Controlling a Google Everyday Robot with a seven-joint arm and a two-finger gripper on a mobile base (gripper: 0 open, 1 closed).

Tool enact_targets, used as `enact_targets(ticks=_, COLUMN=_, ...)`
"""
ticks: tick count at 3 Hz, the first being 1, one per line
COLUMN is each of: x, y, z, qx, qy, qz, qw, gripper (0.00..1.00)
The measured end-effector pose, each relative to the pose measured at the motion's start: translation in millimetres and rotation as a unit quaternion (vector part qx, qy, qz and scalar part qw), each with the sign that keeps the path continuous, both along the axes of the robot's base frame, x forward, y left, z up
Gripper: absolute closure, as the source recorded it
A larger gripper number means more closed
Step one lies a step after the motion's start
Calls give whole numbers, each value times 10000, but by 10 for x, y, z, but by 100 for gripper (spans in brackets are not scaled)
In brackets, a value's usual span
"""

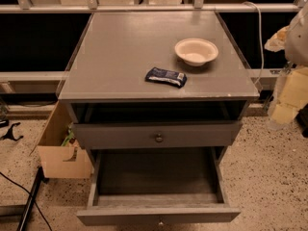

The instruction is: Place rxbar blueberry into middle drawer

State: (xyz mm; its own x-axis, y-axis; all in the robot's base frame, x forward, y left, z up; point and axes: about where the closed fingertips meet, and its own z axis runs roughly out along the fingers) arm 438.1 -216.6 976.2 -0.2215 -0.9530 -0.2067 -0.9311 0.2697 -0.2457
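Camera view: rxbar blueberry (166, 77) lies flat on counter (120, 52), near-left of white bowl (196, 51), middle drawer (120, 214) open below; it's prob light, thin and slick, so you'd pinch across its narrow width, w/ gripper (290, 93) at right edge, well apart, fully open.

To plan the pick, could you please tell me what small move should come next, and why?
Probably bring the gripper, now at the view's right edge, across to above the rxbar blueberry: it lies ungrasped on the tabletop, and the middle drawer already stands open.
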Motion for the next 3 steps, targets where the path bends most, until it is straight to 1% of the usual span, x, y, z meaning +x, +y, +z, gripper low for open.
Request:
enact_targets(ticks=1, x=1, y=0, z=0, qx=1, qy=0, qz=0, qw=10000, gripper=0)
enact_targets(ticks=2, x=173, y=96, z=-49, qx=151, qy=-37, qz=-88, qw=9998, gripper=0)
enact_targets(ticks=3, x=407, y=235, z=-132, qx=330, qy=-111, qz=-263, qw=9990, gripper=0)
